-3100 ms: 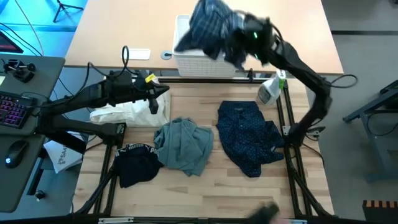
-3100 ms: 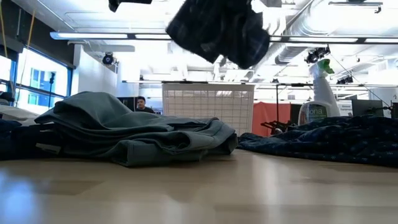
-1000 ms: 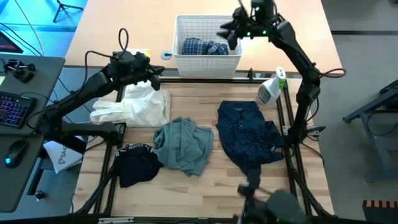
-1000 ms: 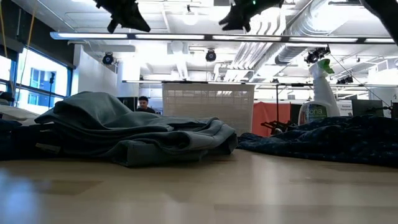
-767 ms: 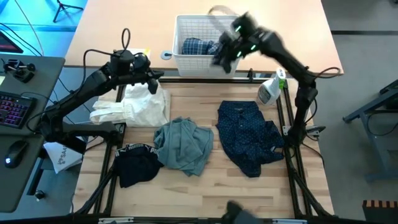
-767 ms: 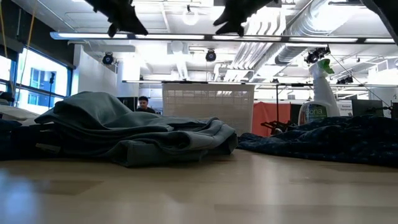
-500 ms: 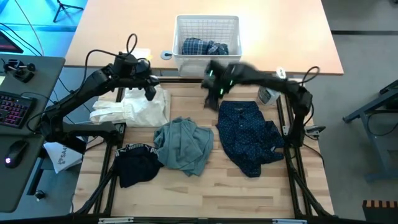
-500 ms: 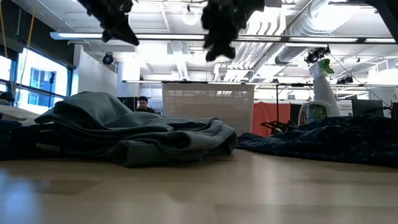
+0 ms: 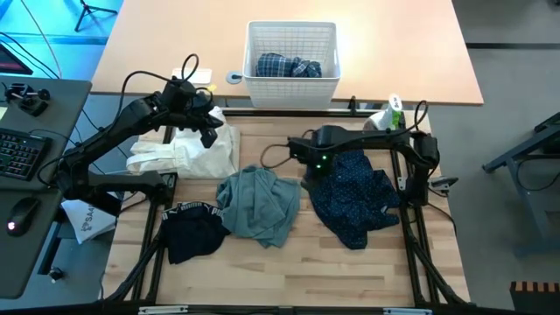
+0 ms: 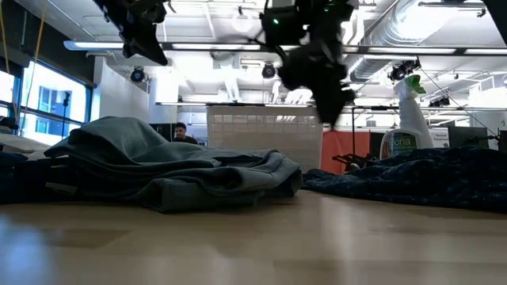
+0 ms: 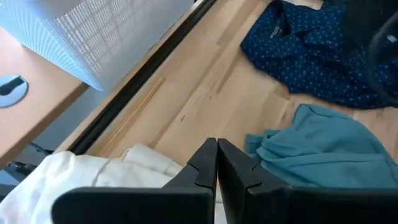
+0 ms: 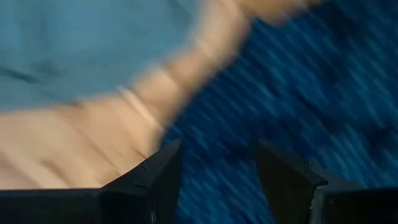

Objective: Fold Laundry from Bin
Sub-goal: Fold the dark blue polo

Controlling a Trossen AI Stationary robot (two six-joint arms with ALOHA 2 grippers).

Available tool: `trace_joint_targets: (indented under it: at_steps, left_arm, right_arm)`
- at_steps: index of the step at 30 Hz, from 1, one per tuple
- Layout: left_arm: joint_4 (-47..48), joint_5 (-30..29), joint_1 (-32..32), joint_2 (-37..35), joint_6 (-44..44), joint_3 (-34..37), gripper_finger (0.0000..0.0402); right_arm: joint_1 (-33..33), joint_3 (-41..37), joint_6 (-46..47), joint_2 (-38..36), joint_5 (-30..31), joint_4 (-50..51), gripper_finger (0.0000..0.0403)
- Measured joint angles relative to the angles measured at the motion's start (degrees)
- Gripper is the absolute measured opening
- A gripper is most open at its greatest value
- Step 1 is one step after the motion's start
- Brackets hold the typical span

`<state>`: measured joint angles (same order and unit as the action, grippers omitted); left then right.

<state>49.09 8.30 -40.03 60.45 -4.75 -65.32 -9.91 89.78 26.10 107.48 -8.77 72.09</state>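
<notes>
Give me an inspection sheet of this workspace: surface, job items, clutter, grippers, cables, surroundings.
Surface: wooden table, bare toward the front edge.
Job's things: plaid shirt in the white bin; white cloth, grey-green top, navy dotted shirt and black piece lie on the table.
Clutter: spray bottle beside the navy shirt.
Grippers: left gripper shut, empty, over the white cloth; right gripper open, empty, over the navy shirt's edge.
Cables: black loop at the left arm.
Surroundings: keyboard, mouse on the side desk.
</notes>
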Motion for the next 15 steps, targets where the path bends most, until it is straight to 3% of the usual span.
trace_joint_targets:
  at_steps: [3,6,12,15]
  left_arm:
    - [1.3,0.1,0.0,0.0,0.1,0.0,0.0]
    - [2.7,0.1,0.0,0.0,0.1,0.0,0.0]
    - [4.4,0.1,0.5,0.0,3.0,0.0,0.0]
    - [4.5,0.1,1.7,0.0,4.5,0.0,0.0]
  right_arm:
    - [-0.9,-3.3,-0.6,-1.0,2.4,3.1,0.0191]
    - [-4.5,-11.6,-1.0,-3.6,2.9,-2.2,0.0182]
    - [-12.4,-22.3,13.6,-7.0,6.6,-7.0,0.0163]
    - [-14.1,-26.1,13.9,-6.8,3.2,-14.2,0.0151]
